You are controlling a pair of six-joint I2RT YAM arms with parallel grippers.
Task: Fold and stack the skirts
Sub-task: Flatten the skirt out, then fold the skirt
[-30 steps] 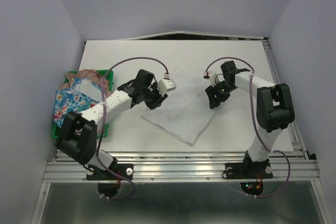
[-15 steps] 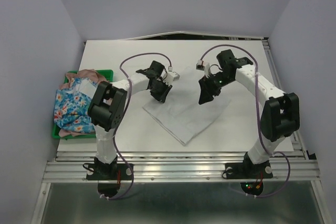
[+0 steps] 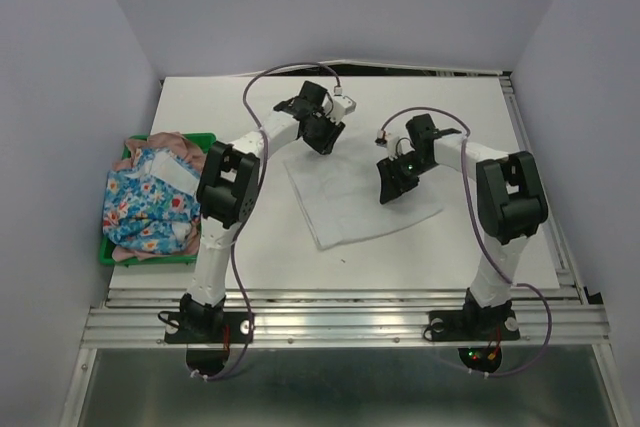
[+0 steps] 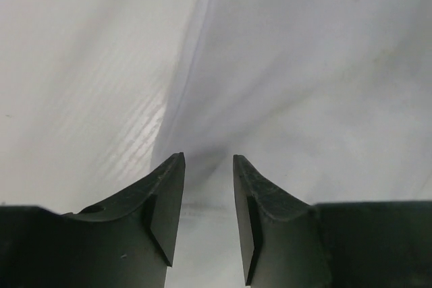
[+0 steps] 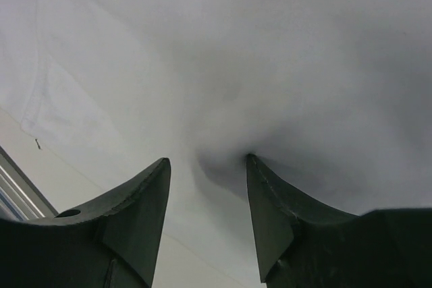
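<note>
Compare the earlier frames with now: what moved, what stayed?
The left claw swung across the white skirt to its far corner; the right claw barely shifted over its right part. The skirt turned, its near corner pulled away from the arms. The floral skirt and pink skirt unchanged in the green tray.

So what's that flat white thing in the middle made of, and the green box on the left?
The plain white skirt looks like thin, matte cloth: it lies limp, with soft creases and a seamed edge. The green tray is probably rigid, smooth plastic, judging by its straight, even rim.
</note>
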